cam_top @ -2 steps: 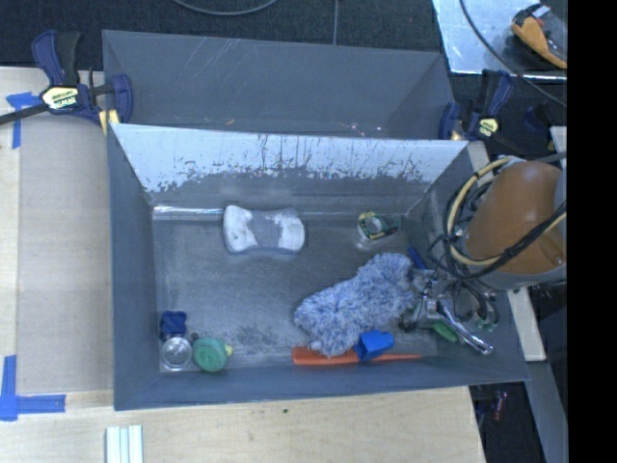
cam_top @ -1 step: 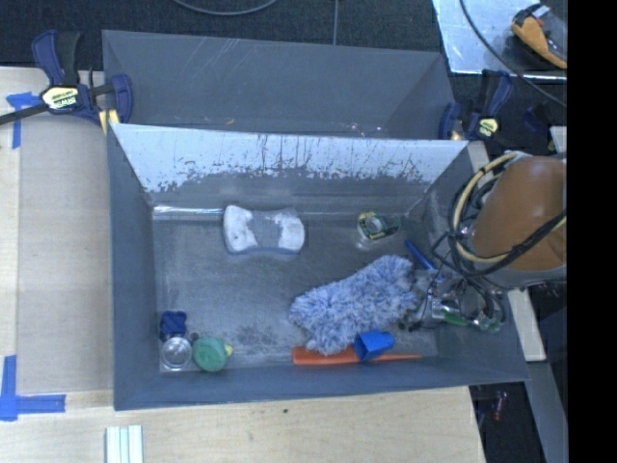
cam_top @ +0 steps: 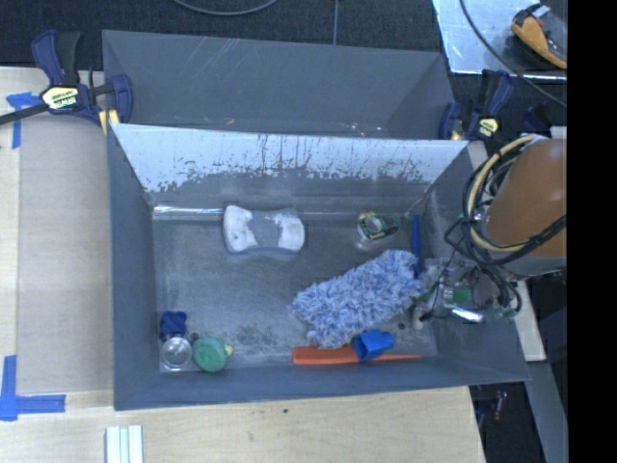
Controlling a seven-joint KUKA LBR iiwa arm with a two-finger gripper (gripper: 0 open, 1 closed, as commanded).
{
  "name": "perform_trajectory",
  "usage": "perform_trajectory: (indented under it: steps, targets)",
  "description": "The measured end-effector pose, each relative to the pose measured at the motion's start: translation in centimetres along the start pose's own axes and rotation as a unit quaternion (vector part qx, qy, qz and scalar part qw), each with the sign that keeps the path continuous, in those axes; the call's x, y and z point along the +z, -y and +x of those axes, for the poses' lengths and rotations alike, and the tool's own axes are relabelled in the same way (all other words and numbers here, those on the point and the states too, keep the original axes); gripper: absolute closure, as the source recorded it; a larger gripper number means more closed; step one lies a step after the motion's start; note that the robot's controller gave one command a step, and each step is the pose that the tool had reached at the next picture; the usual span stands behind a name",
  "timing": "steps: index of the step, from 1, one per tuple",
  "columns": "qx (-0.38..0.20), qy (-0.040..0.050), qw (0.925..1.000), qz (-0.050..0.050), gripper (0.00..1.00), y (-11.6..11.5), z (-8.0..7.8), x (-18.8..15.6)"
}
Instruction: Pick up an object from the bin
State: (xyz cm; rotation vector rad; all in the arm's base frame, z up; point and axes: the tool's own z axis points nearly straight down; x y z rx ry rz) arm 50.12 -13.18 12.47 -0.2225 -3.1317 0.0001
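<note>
So, gripper (cam_top: 431,304): sat low by the right wall of the grey metal bin (cam_top: 130,287); whether apart or together, could not tell.
Nearest thing: blue chenille duster head (cam_top: 353,295), flat on the floor, right of centre, its right end just beside the gripper.
Long axis: diagonal in the camera view, lower left to upper right.
Pointing: narrower end aimed up-right toward the gripper's side; broader end lay toward the front wall.
Handling (my read): light, soft, floppy. Tufts would squash under a pinch and the free end would droop. Not fragile, and not slippery on the whole, though loose tufts could pull through.
Where to grip (my read): across the short axis, deep into the body near the middle, not on edge fringe.
Close neighbours: orange stick (cam_top: 323,357) with a blue block (cam_top: 374,343) along the front wall, just beside the broad end; touching or not, unclear. Blue pen-like rod (cam_top: 416,239) near the narrow end.
Risk (my read): snagging the block along with the tufts.
Well apart: white crumpled bag (cam_top: 262,230) at the back, green ball (cam_top: 210,355) front left.
</note>
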Motion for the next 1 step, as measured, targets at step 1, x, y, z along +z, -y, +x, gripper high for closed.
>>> perform_trajectory:
  steps: [1]
  targets:
    - [0.000, 0.0032, 1.0000, 0.000, 1.00, 0.04, -0.15, -2.49]
